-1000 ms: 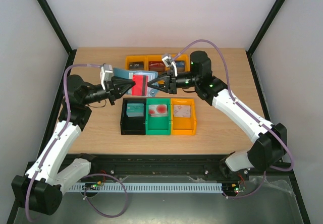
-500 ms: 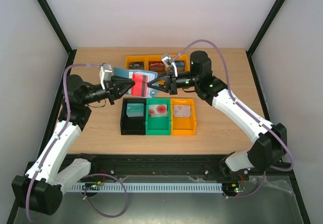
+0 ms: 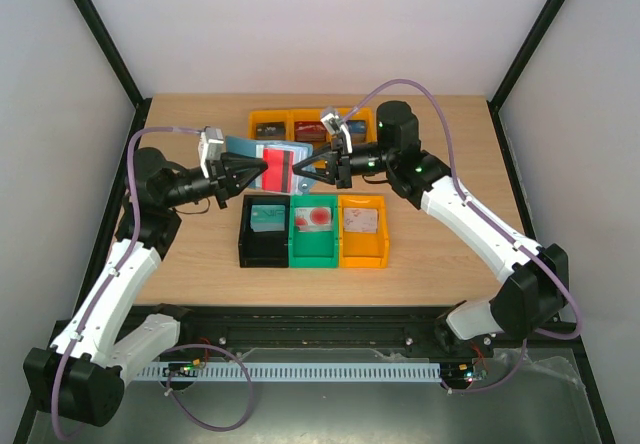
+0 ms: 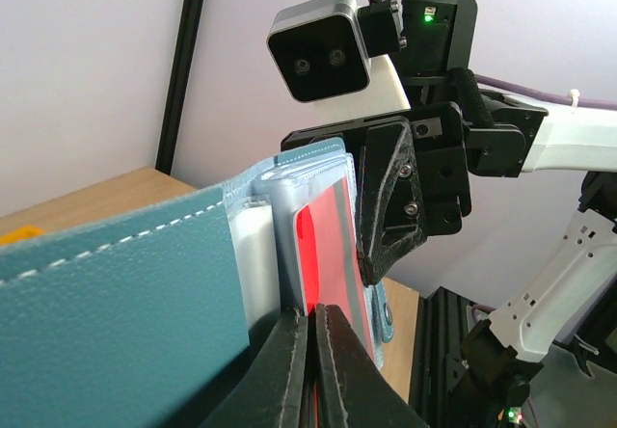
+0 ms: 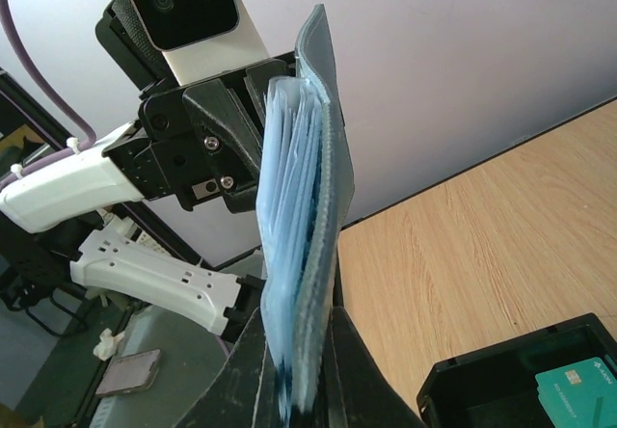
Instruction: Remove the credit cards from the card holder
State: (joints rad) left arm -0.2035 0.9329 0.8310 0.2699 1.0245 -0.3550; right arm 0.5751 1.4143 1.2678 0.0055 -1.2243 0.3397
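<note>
Left gripper [image 3: 258,170] pinches red plastic card [image 3: 277,164] in slate-blue bifold wallet [image 3: 243,146]; right gripper [image 3: 300,169] clamps wallet's opposite edge, above bench [image 3: 200,254].

Slate-blue stitched bifold card holder [image 3: 243,146], open and lifted in the air.
A red plastic credit card [image 3: 277,167] with a black stripe sticks partly out of its pale-blue slots.

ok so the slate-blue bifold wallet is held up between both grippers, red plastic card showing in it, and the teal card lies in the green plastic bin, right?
No: the teal card lies in the black plastic bin, not the green plastic bin, per the top external view. Rest stands: slate-blue bifold wallet held up between left gripper and right gripper, red plastic card showing in it.
</note>
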